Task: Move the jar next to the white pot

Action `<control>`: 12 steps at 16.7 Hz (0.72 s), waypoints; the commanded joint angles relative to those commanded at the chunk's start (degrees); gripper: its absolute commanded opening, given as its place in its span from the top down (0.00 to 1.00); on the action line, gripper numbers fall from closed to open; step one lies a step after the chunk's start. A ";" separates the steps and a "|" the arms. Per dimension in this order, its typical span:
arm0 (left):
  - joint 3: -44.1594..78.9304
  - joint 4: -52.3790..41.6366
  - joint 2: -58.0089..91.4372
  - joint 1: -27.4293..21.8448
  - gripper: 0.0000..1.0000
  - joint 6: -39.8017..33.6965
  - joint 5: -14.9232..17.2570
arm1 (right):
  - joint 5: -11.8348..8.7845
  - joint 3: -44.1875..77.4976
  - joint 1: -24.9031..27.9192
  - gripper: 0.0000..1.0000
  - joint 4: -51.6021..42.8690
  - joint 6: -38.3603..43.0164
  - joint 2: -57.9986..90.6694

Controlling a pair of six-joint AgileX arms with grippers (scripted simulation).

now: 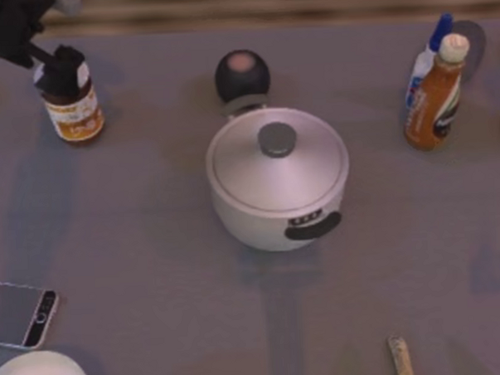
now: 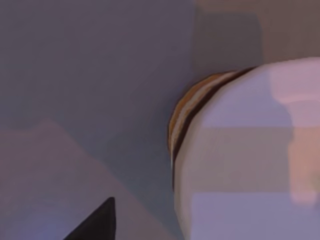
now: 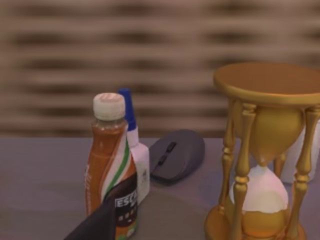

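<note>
From the top view, my left gripper (image 1: pixel 59 65) is over the small glass jar of dark brown spread with the orange-and-white label (image 1: pixel 74 108), which stands at the far left of the table, well apart from the large round white pot with the flat lid and grey knob (image 1: pixel 278 176) at the centre. The dark fingers sit right at the jar's white lid, but I cannot tell how far they are spread or whether they have hold of it. The left wrist view is filled by the pale lid with a sliver of label (image 2: pixel 187 107) beside it, so the camera is very close.

I judge the step in hand to be the grasp itself; the jar has not been carried anywhere. The next move calls for a firm grip at the lid, a clean lift, then a carry rightward to set the jar down on bare table just beside the pot, clear of the small black ball-shaped object (image 1: pixel 242 75) behind it.

My right arm is parked off the right side, its camera facing the tall orange sauce bottle (image 3: pixel 111 170) and a golden hourglass (image 3: pixel 265 155).
</note>
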 joint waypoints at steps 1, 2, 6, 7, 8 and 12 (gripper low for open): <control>-0.16 0.09 0.00 -0.35 0.00 -0.06 -0.05 | 0.00 0.00 0.00 0.00 0.00 0.00 0.00; -0.27 0.30 0.07 -0.34 0.00 -0.12 -0.06 | 0.00 0.00 0.00 0.00 0.00 0.00 0.00; -3.02 5.09 1.91 -0.75 0.00 -0.72 -0.14 | 0.00 0.00 0.00 0.00 0.00 0.00 0.00; -3.83 6.52 2.46 -0.89 0.00 -0.88 -0.16 | 0.00 0.00 0.00 0.00 0.00 0.00 0.00; -4.47 7.64 2.91 -1.01 0.00 -0.99 -0.18 | 0.00 0.00 0.00 0.00 0.00 0.00 0.00; -4.86 8.25 3.18 -1.09 0.00 -1.06 -0.19 | 0.00 0.00 0.00 0.00 0.00 0.00 0.00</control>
